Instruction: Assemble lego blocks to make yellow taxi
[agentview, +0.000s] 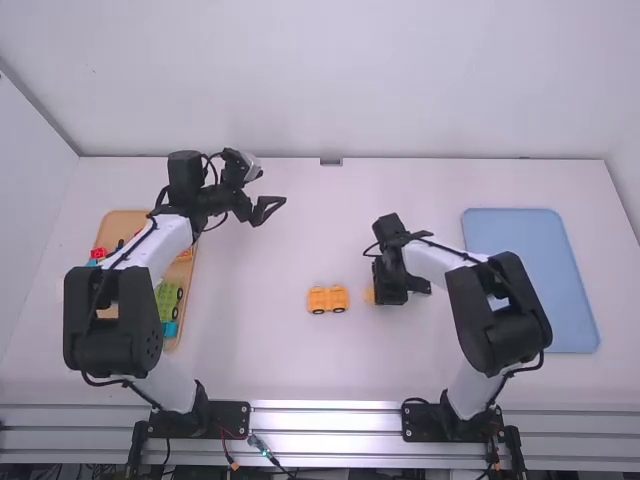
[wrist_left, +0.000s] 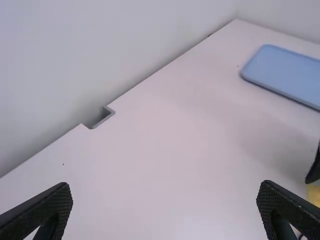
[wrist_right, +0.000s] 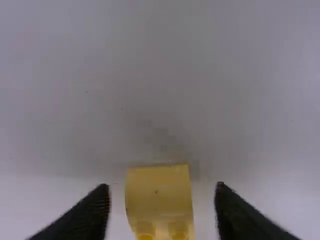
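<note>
Table (agentview: 250, 360): first tray (agentview: 125, 215) at left, several blocks (agentview: 168, 302) in it. Wheeled piece (agentview: 328, 298) near middle, right of that tray. Loose block (agentview: 369, 296) just right of piece, apart. Second tray (agentview: 530, 275) far right.

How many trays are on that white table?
2. A flat blue rectangular tray lies on the right; a tan rectangular tray with coloured toy blocks lies on the left, partly hidden beneath the white-and-black left arm.

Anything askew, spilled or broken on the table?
Nothing stands out. The orange car base sits upright on its wheels, and the yellow block sits between the open fingers of the right gripper. No visible spill or breakage.
</note>
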